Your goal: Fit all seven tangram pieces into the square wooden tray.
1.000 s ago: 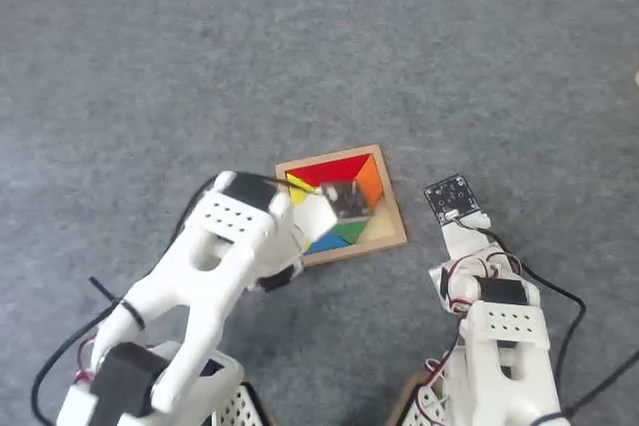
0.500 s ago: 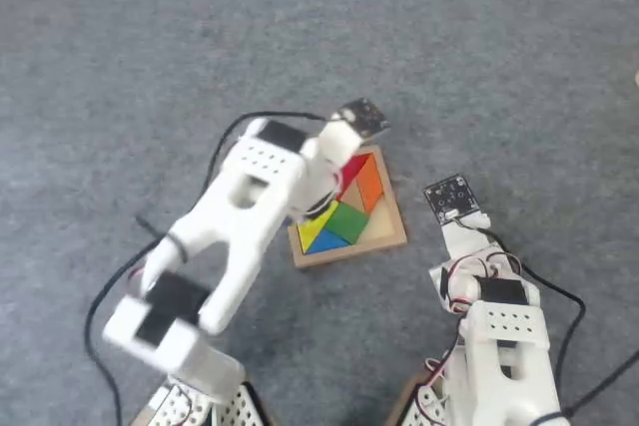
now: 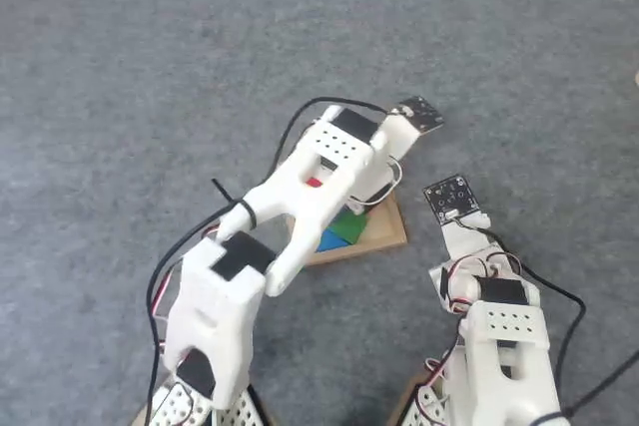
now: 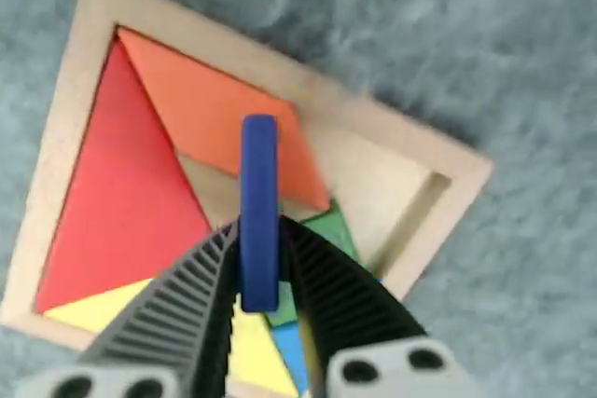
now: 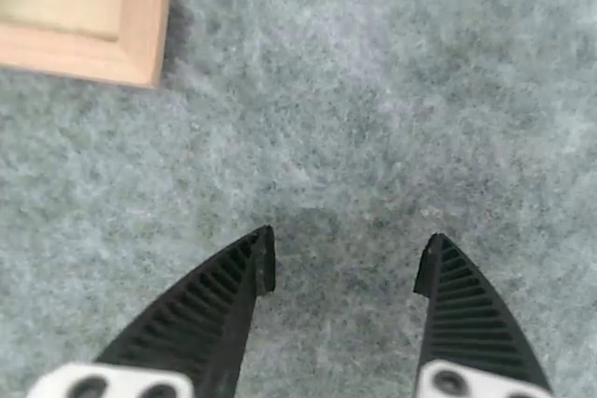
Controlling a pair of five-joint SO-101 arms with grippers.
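The square wooden tray (image 4: 280, 72) lies on grey carpet. In it sit a red triangle (image 4: 121, 193), an orange piece (image 4: 219, 118), a yellow piece (image 4: 252, 351), a green piece (image 4: 331, 230) and a blue piece (image 4: 294, 351). A bare slot (image 4: 382, 193) shows by one corner. My left gripper (image 4: 259, 230) hangs over the tray's middle, shut on a dark blue piece (image 4: 259, 165) held on edge. In the high view the left arm (image 3: 319, 172) covers most of the tray (image 3: 384, 231). My right gripper (image 5: 347, 258) stands open over bare carpet beside a tray corner (image 5: 84, 16).
The right arm (image 3: 479, 286) stands just right of the tray in the high view. Grey carpet (image 3: 150, 77) stretches to the far and left sides. A black cable (image 3: 290, 137) loops off the left arm.
The left arm has swung from the tray's left side up and over the tray toward the far right, and now hides most of it. The right arm has kept still.
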